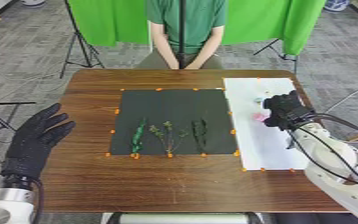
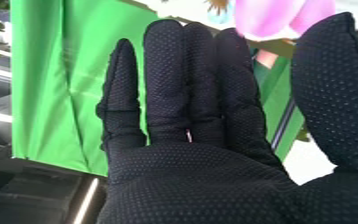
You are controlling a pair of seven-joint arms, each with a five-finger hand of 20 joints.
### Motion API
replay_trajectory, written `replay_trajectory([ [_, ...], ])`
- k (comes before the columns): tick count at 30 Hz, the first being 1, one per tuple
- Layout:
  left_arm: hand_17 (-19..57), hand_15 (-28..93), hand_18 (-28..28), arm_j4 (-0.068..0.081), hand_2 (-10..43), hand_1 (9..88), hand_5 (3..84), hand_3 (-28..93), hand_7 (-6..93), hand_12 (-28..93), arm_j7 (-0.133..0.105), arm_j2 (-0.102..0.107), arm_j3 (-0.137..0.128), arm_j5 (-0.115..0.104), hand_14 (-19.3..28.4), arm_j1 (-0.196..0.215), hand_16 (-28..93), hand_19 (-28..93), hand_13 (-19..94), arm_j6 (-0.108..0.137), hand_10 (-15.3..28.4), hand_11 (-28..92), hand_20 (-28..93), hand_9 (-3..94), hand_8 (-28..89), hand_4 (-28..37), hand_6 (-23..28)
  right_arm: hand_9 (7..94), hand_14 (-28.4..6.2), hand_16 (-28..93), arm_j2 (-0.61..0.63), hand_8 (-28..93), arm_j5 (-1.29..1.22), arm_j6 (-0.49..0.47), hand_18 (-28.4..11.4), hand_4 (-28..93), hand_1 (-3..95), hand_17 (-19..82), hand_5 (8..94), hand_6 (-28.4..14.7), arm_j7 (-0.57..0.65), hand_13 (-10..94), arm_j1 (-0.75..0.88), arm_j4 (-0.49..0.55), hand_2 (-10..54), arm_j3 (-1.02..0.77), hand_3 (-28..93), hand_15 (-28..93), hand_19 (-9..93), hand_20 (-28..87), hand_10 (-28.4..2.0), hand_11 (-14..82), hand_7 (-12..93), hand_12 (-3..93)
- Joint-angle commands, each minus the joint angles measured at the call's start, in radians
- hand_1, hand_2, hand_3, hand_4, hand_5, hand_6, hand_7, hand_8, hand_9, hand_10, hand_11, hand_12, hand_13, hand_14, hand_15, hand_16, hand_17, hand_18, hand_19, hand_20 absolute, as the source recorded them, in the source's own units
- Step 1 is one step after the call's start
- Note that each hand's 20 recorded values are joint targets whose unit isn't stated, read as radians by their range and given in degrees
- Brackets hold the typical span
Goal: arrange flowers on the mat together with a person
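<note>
Head view has the left hand (image 1: 39, 137) by the left edge of the wooden table (image 1: 149, 187), fingers straight and spread. Across the black mat (image 1: 162, 107) lie a leafy green stem (image 1: 137, 139), a branching sprig (image 1: 168, 136) and a darker stem (image 1: 200, 136). On the white mat (image 1: 269, 147), a pink flower (image 1: 259, 117) lies beside the right hand (image 1: 285, 106), its fingers straight, thumb wide apart.

A robotics lab is suggested by black tripod stands (image 1: 77, 34), a green cloth backdrop (image 1: 113, 22) (draped beyond the brown table (image 1: 82, 130)), white robot arms (image 1: 331, 160) and floor cables.
</note>
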State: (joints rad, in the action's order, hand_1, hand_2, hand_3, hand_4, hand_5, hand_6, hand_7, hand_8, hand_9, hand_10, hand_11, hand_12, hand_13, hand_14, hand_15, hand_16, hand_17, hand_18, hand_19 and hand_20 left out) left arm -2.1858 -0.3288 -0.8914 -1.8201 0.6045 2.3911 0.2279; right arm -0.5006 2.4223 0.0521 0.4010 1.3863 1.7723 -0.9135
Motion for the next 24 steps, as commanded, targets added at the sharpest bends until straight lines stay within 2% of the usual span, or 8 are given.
replay_trajectory([
  [1, -3.3, 39, 22.7, -0.001, 1.0, 28.6, 37.4, 70, 22.6, 16, 0.002, -0.002, -0.001, -0.003, 17.8, 0.013, 0, 50, 31, 0.006, 14.1, 30, 9, 33.6, -10, -25.0, 2.6, 51.0, -7.4, 22, -0.015, -17, 0.015, 0.113, -16.4, -28, 32.6, 20, 48.6, 2.6, 0.017, 49, -0.068, -0.07, -9.5, 0.1, 87, 67, 65, 40, -9.3, 41.3, 39, 29.0],
  [3, -3.3, 39, 22.7, -0.001, 1.0, 28.6, 37.3, 70, 22.7, 16, -0.001, -0.001, -0.004, -0.004, 17.7, 0.015, 0, 50, 31, 0.008, 14.1, 30, 9, 33.6, -10, -25.0, 2.6, 54.3, -6.5, 24, -0.021, -12, 0.016, 0.198, -15.9, -28, 35.8, 21, 49.9, 3.5, 0.017, 52, -0.103, -0.099, -9.5, 0.15, 86, 65, 66, 40, -9.0, 43.2, 45, 30.5],
  [6, -3.3, 39, 22.7, -0.001, 1.0, 28.6, 37.3, 70, 22.6, 16, -0.003, 0.005, -0.011, -0.006, 17.7, 0.015, 0, 50, 31, 0.008, 14.1, 30, 9, 33.6, -10, -25.0, 2.6, 70.0, -5.2, 33, -0.025, 2, 0.03, 0.293, -15.5, -28, 45.8, 26, 57.8, 5.6, 0.008, 63, -0.119, -0.118, -9.5, 0.177, 79, 64, 69, 41, -5.6, 31.4, 56, 50.5],
  [8, -3.3, 39, 22.7, -0.003, 1.0, 28.6, 37.4, 70, 22.7, 16, -0.003, 0.01, -0.021, -0.006, 17.7, 0.021, 0, 50, 31, 0.011, 14.0, 30, 9, 33.7, -10, -25.0, 2.5, 75.7, -5.1, 35, -0.029, 2, 0.024, 0.314, -15.6, -28, 47.9, 28, 63.3, 5.6, -0.001, 67, -0.121, -0.115, -9.5, 0.179, 78, 65, 70, 42, -5.0, 29.4, 56, 54.1],
  [12, -3.3, 39, 22.7, -0.008, 1.1, 28.6, 37.4, 70, 22.7, 16, -0.006, 0.018, -0.047, -0.011, 17.8, 0.041, 0, 50, 31, 0.015, 14.1, 30, 9, 33.7, -10, -25.0, 2.6, 77.6, -5.2, 36, -0.036, 0, 0.022, 0.358, -15.7, -28, 47.9, 28, 65.2, 5.0, -0.018, 68, -0.127, -0.095, -9.5, 0.172, 81, 65, 71, 42, -5.4, 29.2, 56, 54.3],
  [14, -3.3, 39, 22.7, -0.015, 1.1, 28.6, 37.4, 70, 22.6, 16, 0.0, 0.02, -0.075, -0.007, 17.8, 0.067, 0, 50, 31, 0.012, 14.1, 30, 9, 33.7, -10, -25.0, 2.6, 78.2, -5.1, 36, -0.046, 0, 0.02, 0.393, -15.8, -28, 47.5, 28, 65.6, 4.9, -0.023, 68, -0.149, -0.077, -9.5, 0.186, 82, 65, 71, 42, -5.7, 29.2, 56, 54.4],
  [19, -3.3, 39, 22.7, -0.028, 1.1, 28.6, 37.3, 70, 22.7, 16, -0.011, 0.023, -0.145, -0.026, 17.8, 0.14, 0, 50, 31, 0.044, 14.1, 30, 9, 33.6, -10, -25.0, 2.6, 78.9, -5.4, 38, -0.113, -2, -0.014, 0.443, -15.9, -28, 46.2, 28, 66.8, 4.2, -0.096, 68, -0.301, -0.048, -9.5, 0.31, 86, 65, 71, 43, -6.2, 28.8, 56, 55.1],
  [24, -3.3, 40, 22.6, -0.024, 1.1, 28.5, 37.4, 70, 22.6, 16, -0.014, 0.03, -0.143, -0.029, 17.9, 0.123, 0, 50, 31, 0.043, 14.1, 30, 9, 33.7, -10, -24.9, 2.6, 78.2, -5.3, 40, -0.263, -1, -0.049, 0.446, -15.9, -25, 44.9, 28, 66.8, 3.6, -0.21, 67, -0.489, -0.083, -9.5, 0.48, 87, 65, 71, 44, -6.8, 29.0, 57, 56.0],
])
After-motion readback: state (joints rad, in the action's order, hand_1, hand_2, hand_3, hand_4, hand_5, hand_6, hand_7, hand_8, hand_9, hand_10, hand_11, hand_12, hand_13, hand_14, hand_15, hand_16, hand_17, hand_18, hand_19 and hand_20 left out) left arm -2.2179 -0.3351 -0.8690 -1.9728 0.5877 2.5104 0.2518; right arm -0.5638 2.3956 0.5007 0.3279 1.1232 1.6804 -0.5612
